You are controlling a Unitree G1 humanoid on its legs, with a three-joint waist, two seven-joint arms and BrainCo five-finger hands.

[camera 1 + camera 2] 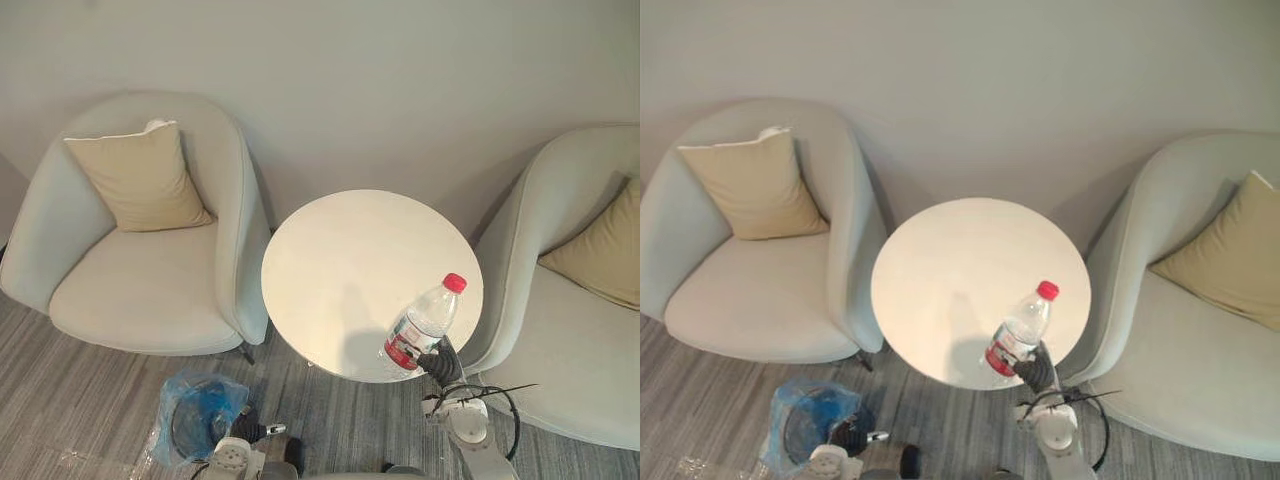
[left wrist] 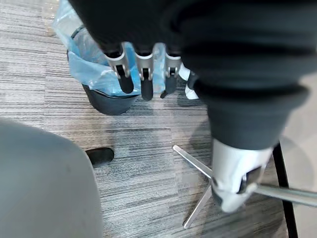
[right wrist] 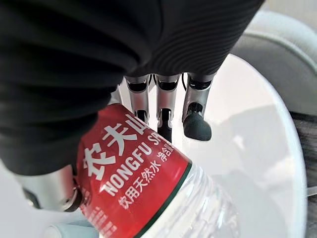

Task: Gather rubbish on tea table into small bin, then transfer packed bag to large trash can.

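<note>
I counted one clear red-capped plastic bottle (image 1: 425, 325) on the round white tabletop (image 1: 340, 260), right hand (image 1: 440, 362) clasping its label; left hand (image 2: 143, 69) slack-fingered by one blue-bagged bin (image 1: 208, 400).

A pale grey-green upholstered tub armchair (image 1: 150, 290) with a rounded back stands at the robot's left; on its seat, leaning against the back, sits a square beige fabric cushion (image 1: 140, 180); a small white corner (image 1: 155, 125) shows just above that cushion's top edge; directly behind the armchair rises a plain light grey wall (image 1: 380, 80); under the armchair lies grey striped carpet flooring (image 1: 60, 400), and one thin dark leg (image 1: 246, 352) of the armchair touches it; well apart, to the armchair's right, stands a second matching tub armchair (image 1: 580, 370), partly cut off; a second beige cushion (image 1: 605, 255) leans tilted on that seat, the thing farthest from the first armchair.
</note>
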